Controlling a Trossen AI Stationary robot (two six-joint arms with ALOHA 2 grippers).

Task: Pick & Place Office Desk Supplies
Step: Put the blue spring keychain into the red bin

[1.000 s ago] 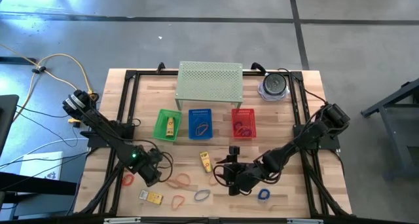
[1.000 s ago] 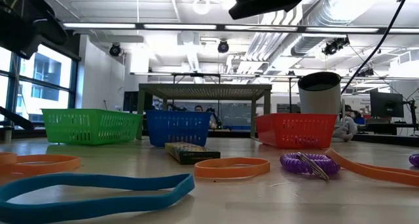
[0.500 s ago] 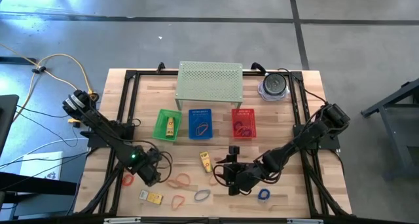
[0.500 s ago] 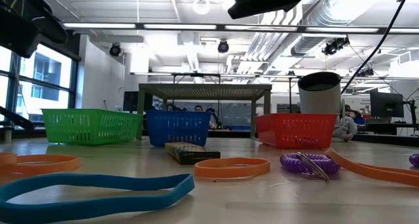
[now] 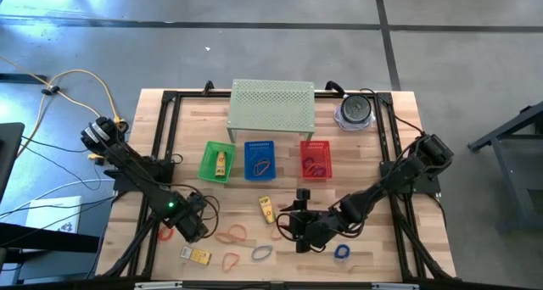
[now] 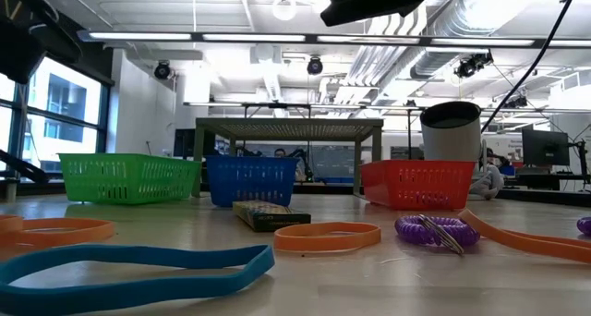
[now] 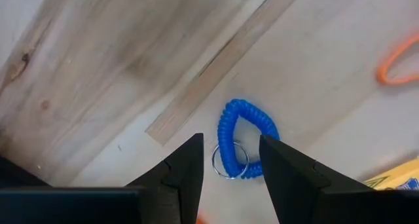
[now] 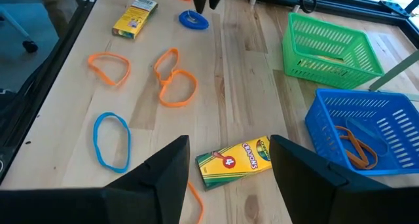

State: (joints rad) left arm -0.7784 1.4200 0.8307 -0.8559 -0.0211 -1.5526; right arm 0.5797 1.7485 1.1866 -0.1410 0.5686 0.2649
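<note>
My left gripper (image 5: 192,224) points down, open, at the table's near left. Below it a blue coil band with a key ring (image 7: 243,144) lies flat on the wood, between and ahead of the fingers, untouched; it also shows in the right wrist view (image 8: 194,19). My right gripper (image 5: 297,226) hangs open above the near middle, over a yellow crayon box (image 8: 236,160). Orange bands (image 8: 173,76), a blue band (image 8: 111,140) and a yellow packet (image 8: 134,16) lie loose on the table.
Green (image 5: 217,162), blue (image 5: 261,159) and red (image 5: 316,159) baskets stand in a row mid-table, before the pale green shelf (image 5: 272,109). A round grey object (image 5: 355,110) stands at the far right. A purple coil (image 6: 434,228) and another blue coil (image 5: 342,252) lie near the front.
My left gripper has rolled a little about its downward axis while staying over the blue coil band. Its fingers stay the same distance apart. Nothing on the table has moved.
</note>
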